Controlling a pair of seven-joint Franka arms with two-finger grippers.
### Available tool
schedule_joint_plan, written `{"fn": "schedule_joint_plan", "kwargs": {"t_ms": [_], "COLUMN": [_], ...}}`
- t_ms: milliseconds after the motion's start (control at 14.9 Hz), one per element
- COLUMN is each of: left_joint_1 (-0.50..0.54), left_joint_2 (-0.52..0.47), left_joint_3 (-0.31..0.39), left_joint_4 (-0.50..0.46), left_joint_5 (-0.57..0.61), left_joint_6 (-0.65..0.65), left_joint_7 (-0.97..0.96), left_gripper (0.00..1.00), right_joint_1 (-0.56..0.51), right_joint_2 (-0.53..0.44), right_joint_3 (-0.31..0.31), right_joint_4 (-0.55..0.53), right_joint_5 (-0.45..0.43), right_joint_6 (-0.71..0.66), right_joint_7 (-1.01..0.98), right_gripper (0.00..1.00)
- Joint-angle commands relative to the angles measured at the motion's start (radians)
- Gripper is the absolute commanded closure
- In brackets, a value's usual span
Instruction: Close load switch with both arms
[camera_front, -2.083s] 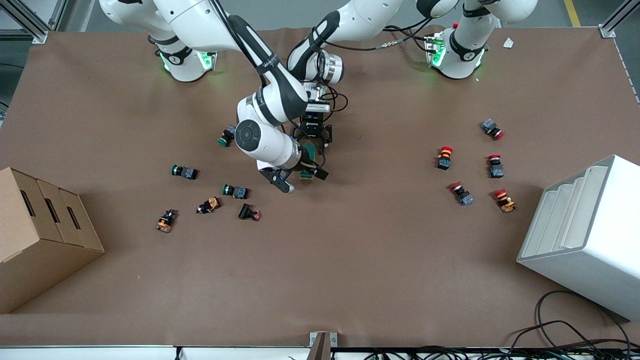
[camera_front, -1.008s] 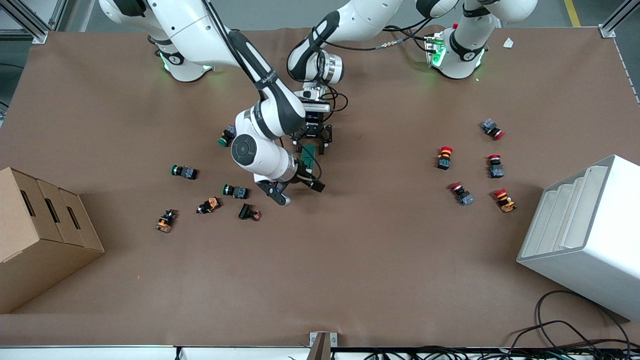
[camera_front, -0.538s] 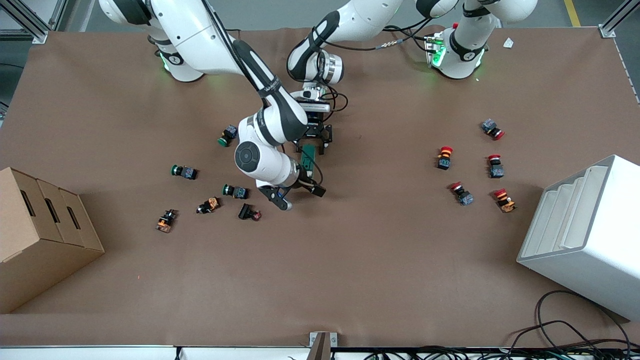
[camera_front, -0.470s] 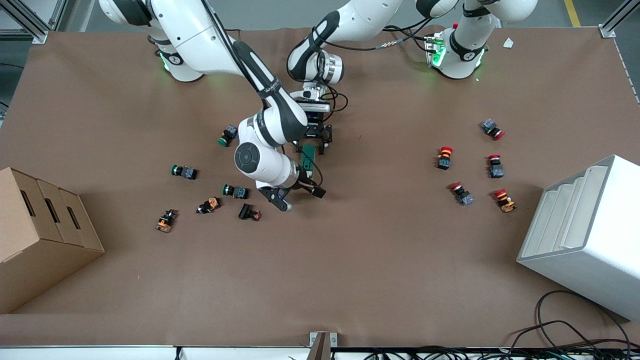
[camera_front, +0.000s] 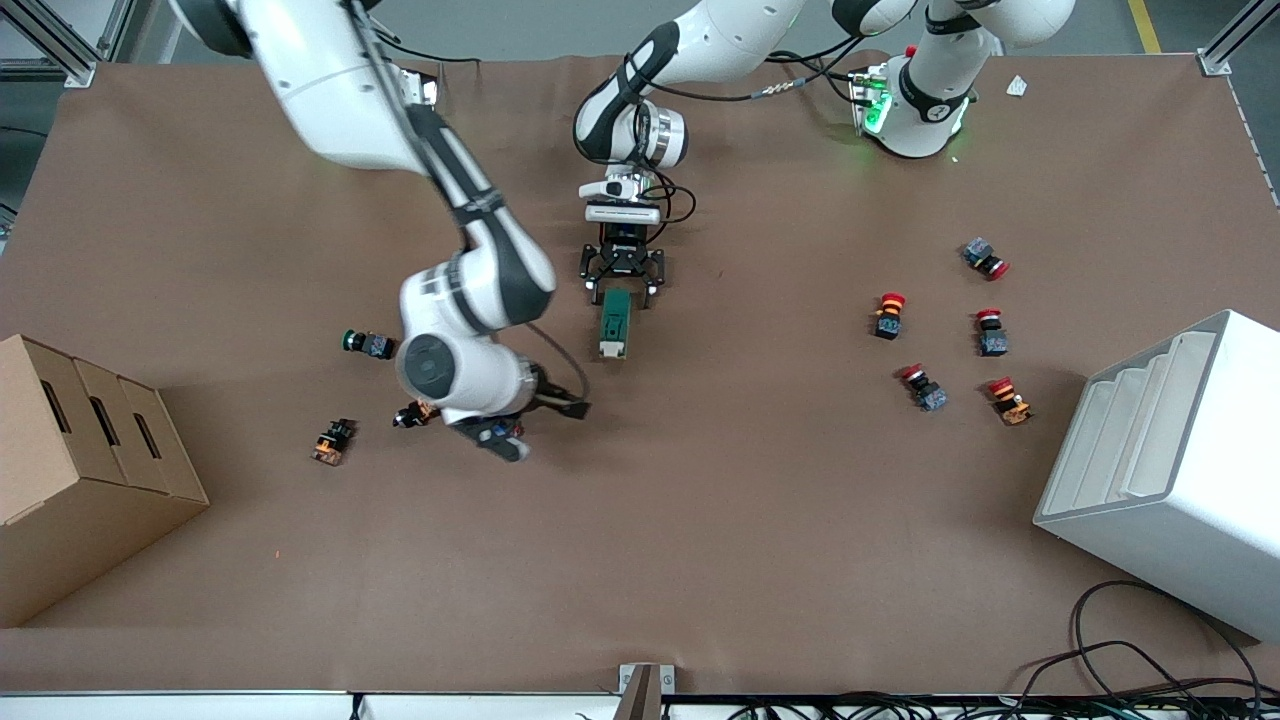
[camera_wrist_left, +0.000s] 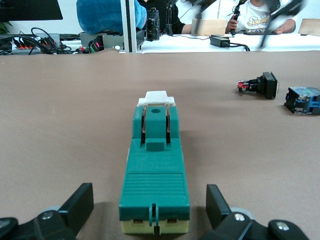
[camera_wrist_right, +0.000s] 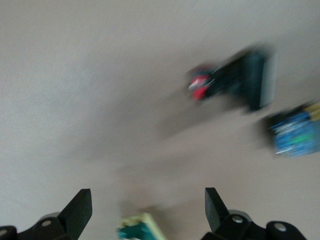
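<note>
Over the load switch (camera_front: 613, 326), left end effector (camera_front: 623, 290) spread; right end effector (camera_front: 535, 425) spread, blurred.

Right gripper (camera_wrist_right: 145, 212) spread wide over brown table (camera_wrist_right: 90, 85), blurred red-tipped black button (camera_wrist_right: 235, 82) and load switch (camera_wrist_right: 140, 230) tip below.

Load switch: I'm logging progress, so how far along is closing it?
Looks done: the load switch lies on the table with its cream toggle low at one end; whether it is fully closed cannot be confirmed. In hand: nothing. The left gripper is open, straddling the switch's end without touching; the right gripper is open over the push buttons. Left: probably only clearing the arms.
</note>
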Motion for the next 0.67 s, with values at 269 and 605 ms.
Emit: {"fn": "schedule_joint_plan", "kwargs": {"t_ms": [269, 605], "left_joint_1": [-0.004, 0.017], "left_joint_2": [0.035, 0.019], "left_joint_3": [-0.014, -0.016], "left_joint_4": [0.02, 0.115], "left_joint_5": [-0.027, -0.184], "left_joint_6": [0.046, 0.104], "left_joint_7": [-0.008, 0.112], "left_gripper": [0.01, 0.02], "right_joint_1": [-0.267, -0.425], "right_joint_2": [-0.249, -0.377], "right_joint_3": [0.013, 0.012], "right_joint_4": [-0.035, -0.025], "right_joint_5": [-0.306, -0.428], "right_joint_6": [-0.301, -0.381], "right_joint_7": [-0.396, -0.704], "right_gripper": [0.0, 0.0]}}
